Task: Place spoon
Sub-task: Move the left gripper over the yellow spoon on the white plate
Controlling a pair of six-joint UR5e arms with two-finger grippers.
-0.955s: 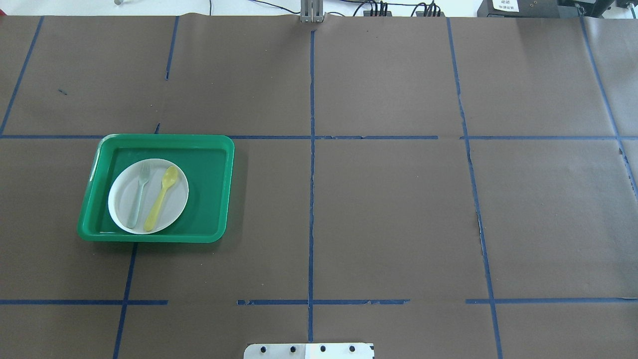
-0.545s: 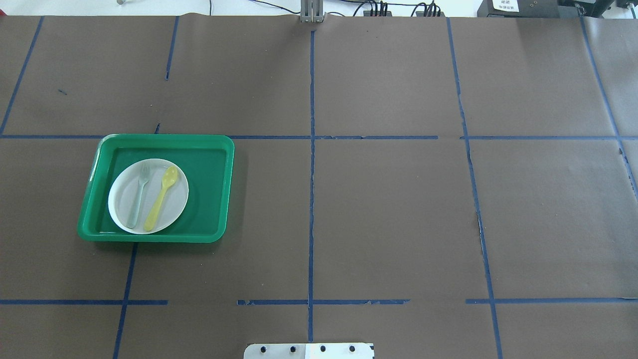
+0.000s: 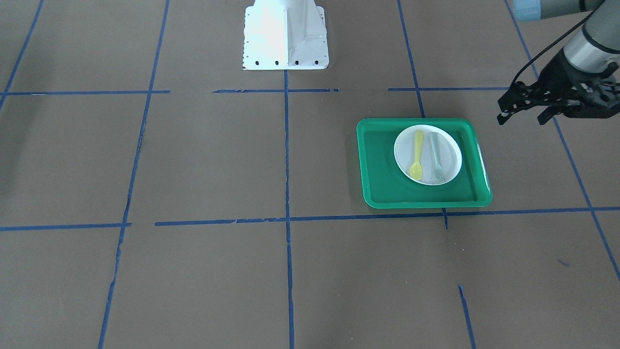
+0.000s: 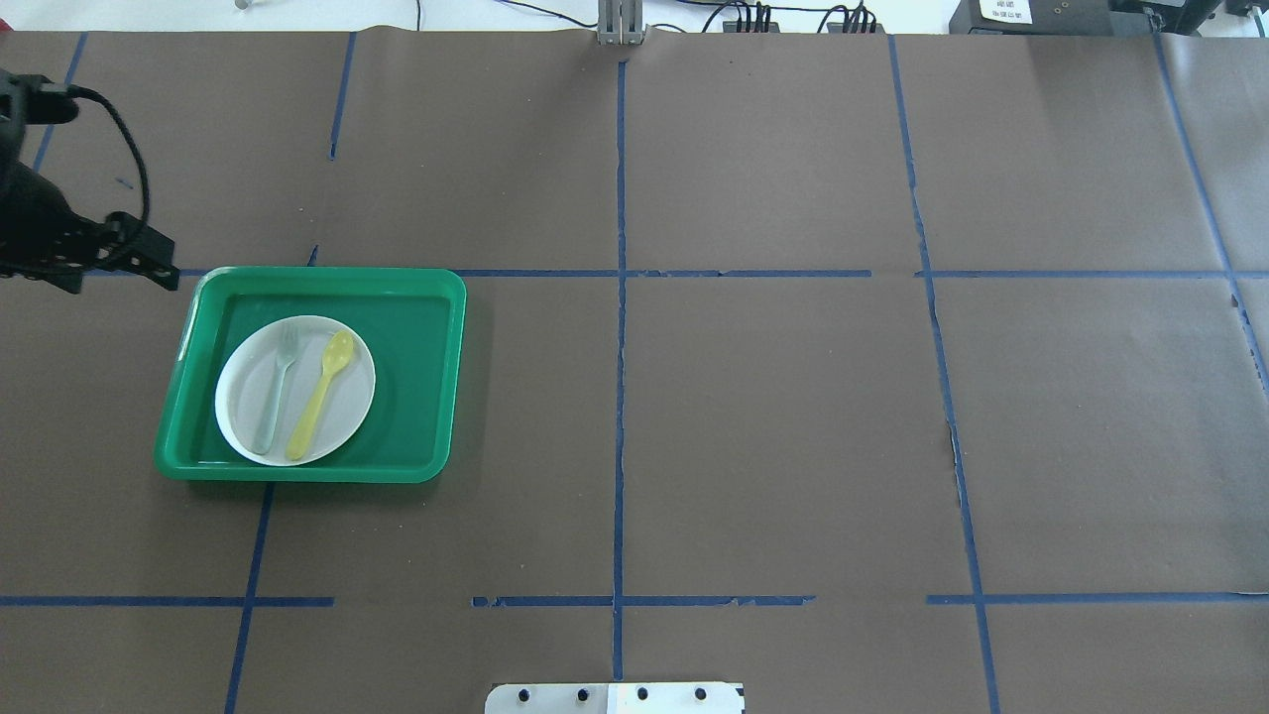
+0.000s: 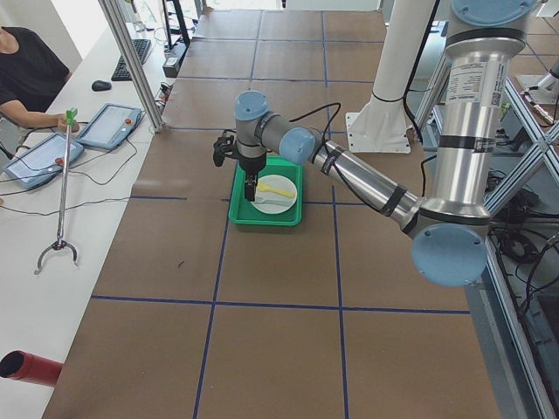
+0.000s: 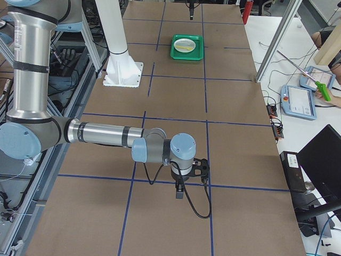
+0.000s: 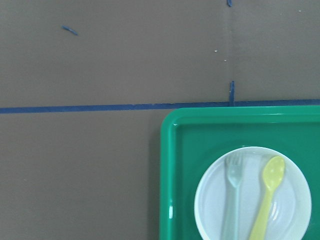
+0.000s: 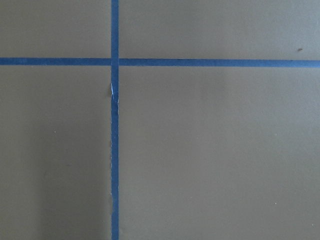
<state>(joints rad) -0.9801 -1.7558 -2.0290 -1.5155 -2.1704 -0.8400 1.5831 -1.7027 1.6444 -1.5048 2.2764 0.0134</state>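
The yellow spoon (image 4: pixel 319 397) lies on a white plate (image 4: pixel 354 392) inside a green tray (image 4: pixel 421 377), beside a pale grey-green fork (image 4: pixel 276 392). It also shows in the front view (image 3: pixel 417 156) and the left wrist view (image 7: pixel 265 200). My left gripper (image 4: pixel 117 278) is open and empty. It hangs just outside the tray's far left corner, apart from the spoon, and also shows in the front view (image 3: pixel 523 118). My right gripper (image 6: pixel 180 193) hovers over bare table far from the tray. It shows only in the exterior right view, so I cannot tell if it is open.
Brown paper with blue tape lines (image 4: pixel 620 397) covers the table. The robot's white base (image 3: pixel 286 34) stands at the near edge. In the exterior left view a person (image 5: pixel 26 78) sits at a side desk with tablets (image 5: pixel 109 125) and a grabber tool (image 5: pixel 61 183).
My left gripper has come into the overhead view at the left edge, near the tray's far left corner. The spoon, fork, plate and tray have not moved.
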